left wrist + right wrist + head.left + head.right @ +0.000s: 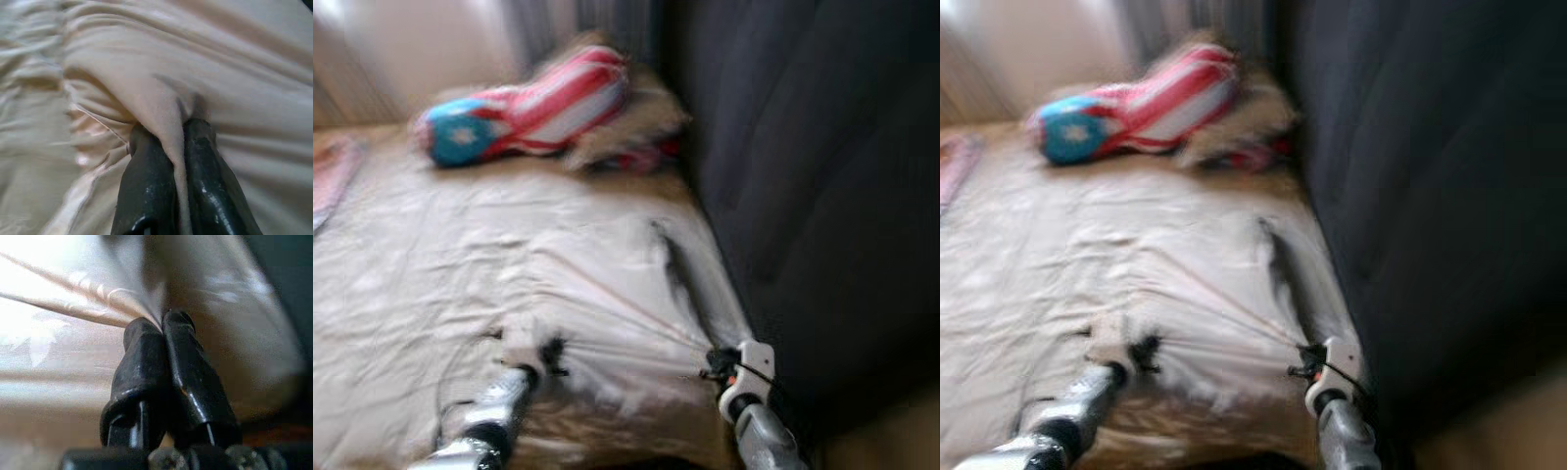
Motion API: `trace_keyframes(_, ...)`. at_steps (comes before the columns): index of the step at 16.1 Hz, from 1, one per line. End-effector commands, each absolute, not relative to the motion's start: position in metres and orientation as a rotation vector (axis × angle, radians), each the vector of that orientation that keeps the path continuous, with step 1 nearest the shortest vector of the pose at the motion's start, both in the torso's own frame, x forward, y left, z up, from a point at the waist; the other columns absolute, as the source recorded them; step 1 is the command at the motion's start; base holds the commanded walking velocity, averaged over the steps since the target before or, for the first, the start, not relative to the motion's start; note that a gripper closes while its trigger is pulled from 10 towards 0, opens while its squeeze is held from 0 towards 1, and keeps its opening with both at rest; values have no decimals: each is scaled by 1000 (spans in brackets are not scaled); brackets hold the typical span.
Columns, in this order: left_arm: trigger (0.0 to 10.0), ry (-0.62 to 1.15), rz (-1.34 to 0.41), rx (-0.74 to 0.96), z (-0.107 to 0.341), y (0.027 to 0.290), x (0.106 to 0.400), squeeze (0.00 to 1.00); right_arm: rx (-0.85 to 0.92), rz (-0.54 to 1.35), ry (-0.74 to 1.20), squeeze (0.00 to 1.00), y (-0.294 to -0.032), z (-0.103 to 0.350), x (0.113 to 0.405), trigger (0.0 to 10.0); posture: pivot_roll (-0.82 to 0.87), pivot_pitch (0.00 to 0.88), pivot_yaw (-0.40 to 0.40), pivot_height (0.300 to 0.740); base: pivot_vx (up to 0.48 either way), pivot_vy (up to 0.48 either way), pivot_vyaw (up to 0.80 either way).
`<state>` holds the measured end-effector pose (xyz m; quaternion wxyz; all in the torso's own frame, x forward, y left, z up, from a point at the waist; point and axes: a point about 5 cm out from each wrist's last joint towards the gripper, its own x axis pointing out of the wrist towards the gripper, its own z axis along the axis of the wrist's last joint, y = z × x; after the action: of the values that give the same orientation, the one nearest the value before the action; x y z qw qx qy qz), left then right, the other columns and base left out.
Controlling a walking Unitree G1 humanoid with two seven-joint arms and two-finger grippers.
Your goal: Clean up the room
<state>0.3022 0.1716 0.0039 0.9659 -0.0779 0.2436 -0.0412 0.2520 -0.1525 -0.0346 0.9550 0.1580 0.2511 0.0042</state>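
Bed [372, 294]: takes up most of the head views, set against a dark padded wall [822, 196] on the robot's right. Head views blurred.

Sheet [489, 264]: cream, satin-like, spread over the bed and wrinkled across the middle. A pillow's satin cover drawn up in two places, with taut creases fanning between and beyond them.

Cushion [524, 108]: red-and-white stripes with a blue starred end, lying at the far end of the bed beside a fluffy tan item [631, 122] I cannot identify.

Left gripper [180, 147]: fingers pressed together on a fold of the pillow's cover; cloth runs up between them.

Right gripper [160, 325]: fingers closed tight, pinching the pillow's edge near the dark wall.

Judgement: step in hand is laying the pillow down on the bed. To do it well, lower both grippers level and at equal pace, keeping both pinches firm; slick cloth may slip, and uneven lowering would skew the pillow
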Motion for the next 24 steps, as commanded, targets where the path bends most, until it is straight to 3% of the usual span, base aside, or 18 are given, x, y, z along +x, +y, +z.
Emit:
trace_keyframes(1,10000,394,-80,-138,22,176,316,0,325,-82,489,0,-170,-34,251,10000,-39,0,11,740,0,0,-788)
trace_keyframes(9,10000,413,-75,-130,17,179,311,0,337,-82,498,0,-169,-37,246,10000,-40,0,13,740,0,0,-787)
trace_keyframes(18,10000,427,35,-132,18,194,312,0,354,-42,492,0,-164,-38,245,10000,-34,0,7,740,0,0,0)
trace_keyframes(24,10000,407,57,-123,20,196,313,0,355,-32,497,0,-161,-38,244,10000,-35,0,5,740,0,211,0)
